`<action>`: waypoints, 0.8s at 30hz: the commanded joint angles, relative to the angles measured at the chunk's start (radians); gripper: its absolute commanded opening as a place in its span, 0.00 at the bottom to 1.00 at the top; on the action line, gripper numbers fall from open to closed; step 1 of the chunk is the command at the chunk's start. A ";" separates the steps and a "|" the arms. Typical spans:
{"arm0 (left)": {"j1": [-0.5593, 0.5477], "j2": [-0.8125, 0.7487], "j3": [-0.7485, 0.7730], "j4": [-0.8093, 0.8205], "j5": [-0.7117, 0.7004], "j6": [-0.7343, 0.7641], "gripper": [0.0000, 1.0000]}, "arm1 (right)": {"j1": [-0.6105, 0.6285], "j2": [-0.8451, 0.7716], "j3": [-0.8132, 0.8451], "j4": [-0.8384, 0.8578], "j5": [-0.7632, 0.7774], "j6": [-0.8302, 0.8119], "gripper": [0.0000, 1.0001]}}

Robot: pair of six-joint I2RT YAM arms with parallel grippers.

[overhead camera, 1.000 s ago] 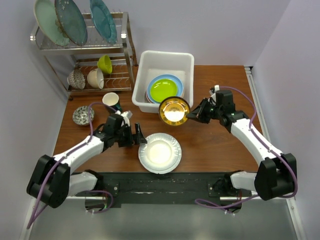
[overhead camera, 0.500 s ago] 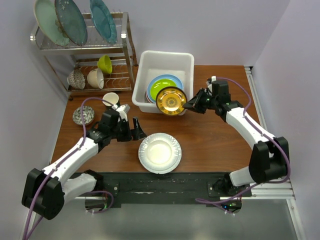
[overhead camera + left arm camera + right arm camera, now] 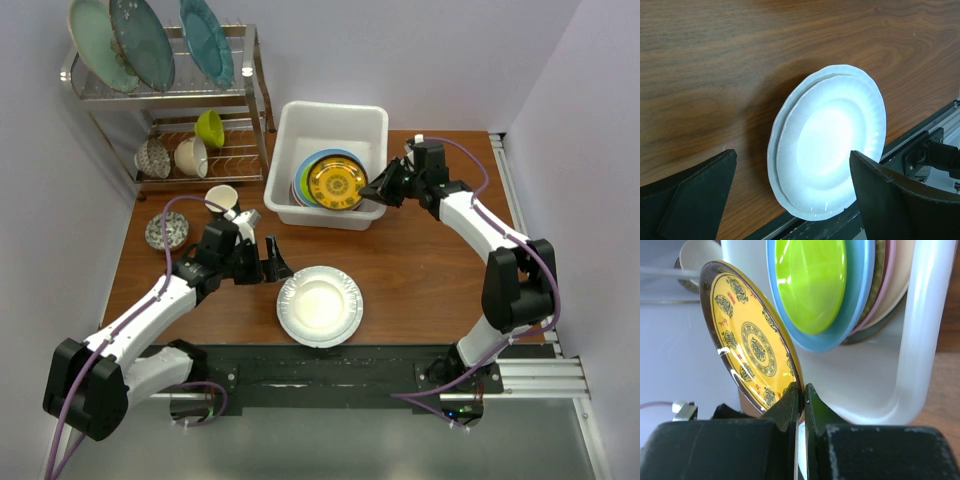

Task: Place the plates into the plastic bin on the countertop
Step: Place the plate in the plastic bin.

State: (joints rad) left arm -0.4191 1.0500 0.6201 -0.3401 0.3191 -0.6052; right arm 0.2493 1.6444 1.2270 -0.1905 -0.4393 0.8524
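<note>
Right gripper (image 3: 378, 188) is pinched tight on the rim of the gold plate (image 3: 335, 183), tilted over the stack in the white plastic bin (image 3: 281, 170). It looks stiff, glossy and chippable, so that edge pinch seems sketchy. Left gripper (image 3: 275, 260) gapes wide beside the white fluted plate (image 3: 319, 305) on the countertop (image 3: 420, 280).

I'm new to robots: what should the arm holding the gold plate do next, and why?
Probably lower a little, then open the right claw: it pinches the rim of the gold plate, tilted over the plastic bin, above the lime green plate stacked inside.
</note>
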 commanded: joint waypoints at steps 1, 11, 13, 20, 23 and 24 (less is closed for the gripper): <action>0.006 -0.034 -0.010 0.032 0.044 0.004 1.00 | -0.002 0.054 0.095 0.057 0.007 0.005 0.00; 0.006 -0.048 -0.033 0.039 0.051 -0.004 1.00 | -0.001 0.195 0.238 0.020 0.027 -0.004 0.00; 0.006 -0.042 -0.039 0.047 0.058 -0.014 1.00 | -0.001 0.219 0.259 0.017 0.028 -0.006 0.00; 0.006 -0.056 -0.068 0.070 0.078 -0.039 1.00 | -0.002 0.281 0.310 -0.004 0.053 -0.010 0.00; 0.006 -0.059 -0.071 0.064 0.075 -0.039 1.00 | -0.002 0.304 0.321 -0.001 0.057 -0.003 0.02; 0.006 -0.059 -0.072 0.062 0.075 -0.039 1.00 | -0.001 0.310 0.330 -0.001 0.056 -0.001 0.02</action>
State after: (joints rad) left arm -0.4191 1.0157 0.5564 -0.3084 0.3710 -0.6346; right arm 0.2493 1.9530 1.4929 -0.2111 -0.4011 0.8501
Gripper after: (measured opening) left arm 0.997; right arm 0.036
